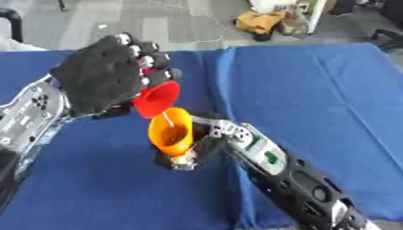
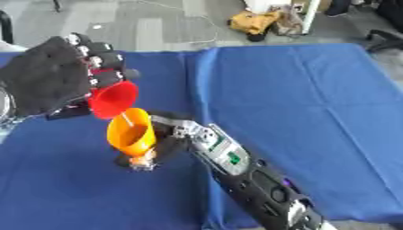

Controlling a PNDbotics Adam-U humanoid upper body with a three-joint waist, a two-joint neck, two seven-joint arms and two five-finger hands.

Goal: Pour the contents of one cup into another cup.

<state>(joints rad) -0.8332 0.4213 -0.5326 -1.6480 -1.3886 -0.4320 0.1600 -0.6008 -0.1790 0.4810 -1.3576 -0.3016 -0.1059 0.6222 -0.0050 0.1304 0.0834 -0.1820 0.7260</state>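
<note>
A red cup (image 1: pixel 159 98) is tipped downward, its mouth facing the orange cup (image 1: pixel 172 130) just below it. My left hand (image 1: pixel 106 76), black, has its fingers curled round the red cup from above and behind. My right hand (image 1: pixel 206 143) comes in from the lower right and holds the orange cup from behind, tilted with its mouth up towards the red one. A thin pale streak (image 1: pixel 167 120) shows inside the orange cup near its rim. The red cup's rim nearly touches the orange rim.
A blue cloth (image 1: pixel 315 99) covers the table, with a fold running down the middle. Beyond the far edge lies grey floor with a yellow bag (image 1: pixel 260 21) and cables. My right forearm (image 1: pixel 299 184) crosses the lower right.
</note>
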